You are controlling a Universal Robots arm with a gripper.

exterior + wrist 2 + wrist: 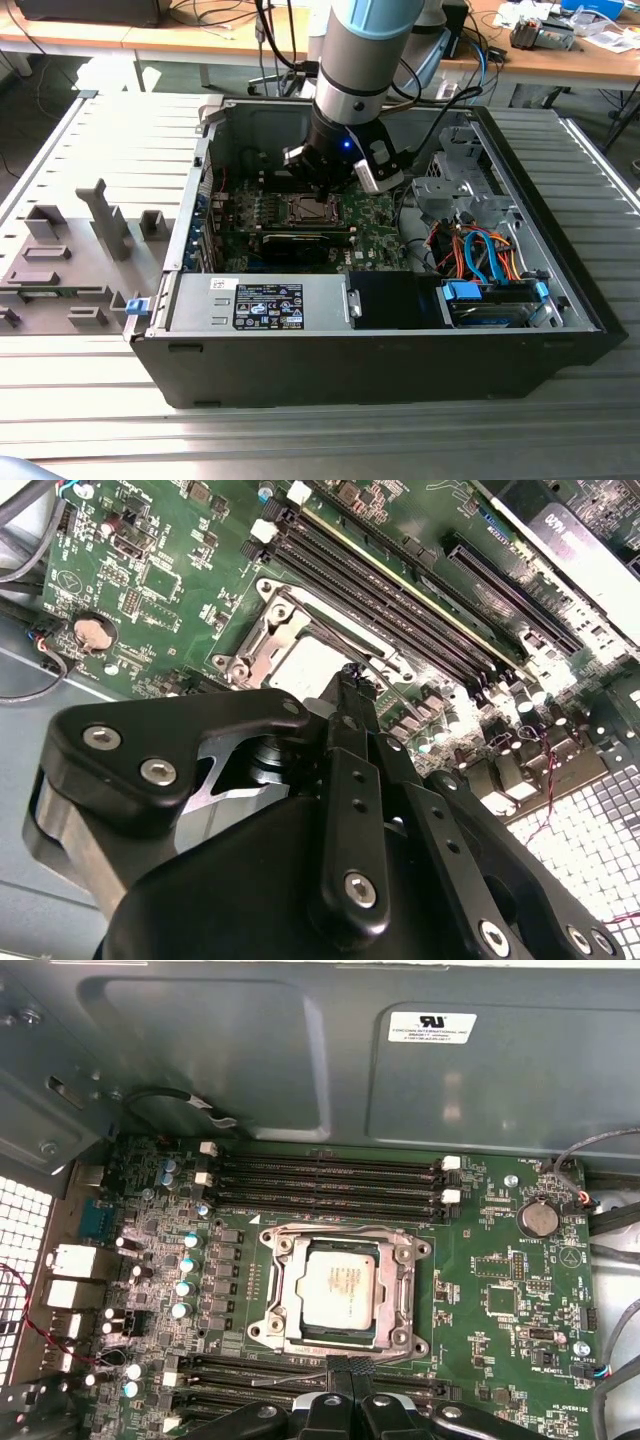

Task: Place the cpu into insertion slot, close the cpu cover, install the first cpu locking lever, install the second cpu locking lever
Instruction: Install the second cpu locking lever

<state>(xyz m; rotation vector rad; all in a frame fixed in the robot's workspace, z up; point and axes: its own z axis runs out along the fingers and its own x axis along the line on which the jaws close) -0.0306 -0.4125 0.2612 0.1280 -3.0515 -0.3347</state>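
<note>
The cpu [338,1288] lies flat in the insertion slot [268,1332], its silver top facing up. Around the chip, the cpu cover [285,1290] lies down as a metal frame. One thin wire lever [330,1228] runs along the socket's side nearest the case wall. Another lever [285,1377] runs along the opposite side and ends at my gripper [350,1370], whose black fingers are pressed together at the socket's edge. In the second wrist view the gripper [350,678] tips sit just beside the cpu [305,665]. The exterior view shows the gripper [325,190] low inside the case by the insertion slot [312,208].
The open computer case [400,330] lies on a slatted metal table. Long black memory slots [330,1175] flank the socket. Coloured cables [480,255] and a drive cage fill the case toward the exterior view's right. A grey fixture tray [70,260] sits at the exterior view's left.
</note>
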